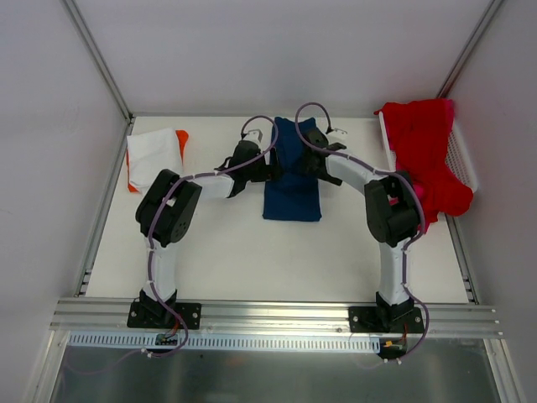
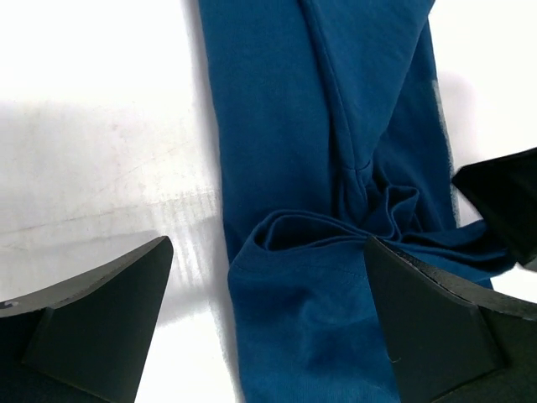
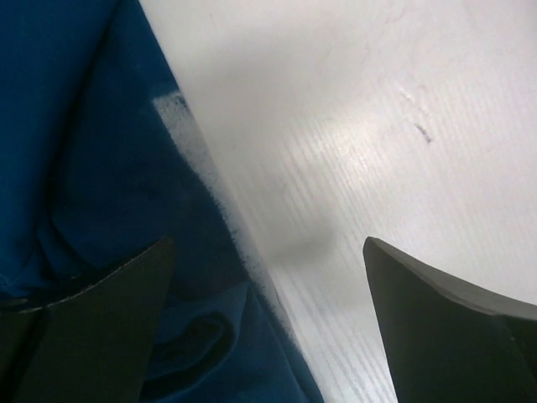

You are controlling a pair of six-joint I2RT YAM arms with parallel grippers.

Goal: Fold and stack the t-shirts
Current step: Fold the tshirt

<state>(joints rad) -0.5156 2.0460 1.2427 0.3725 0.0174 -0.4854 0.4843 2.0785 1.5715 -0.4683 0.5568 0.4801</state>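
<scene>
The navy shirt [image 1: 292, 191] lies in the middle of the table [image 1: 243, 252] as a narrow strip, long axis running near to far. It is flat at the near end and bunched into creases at the far half, and which end holds the collar cannot be told. The left gripper [image 2: 267, 249] straddles its left edge and the right gripper [image 3: 268, 245] its right edge, both spread wide and pinching nothing. A white shirt [image 1: 153, 158] and orange shirt [image 1: 182, 138] lie far left; a red shirt [image 1: 424, 151] drapes the basket [image 1: 463, 159] far right.

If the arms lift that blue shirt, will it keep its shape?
Probably not: the navy t-shirt already bunches in soft folds, so it should droop. It is likely light, as it lies thin. It may slide on the smooth table.
</scene>
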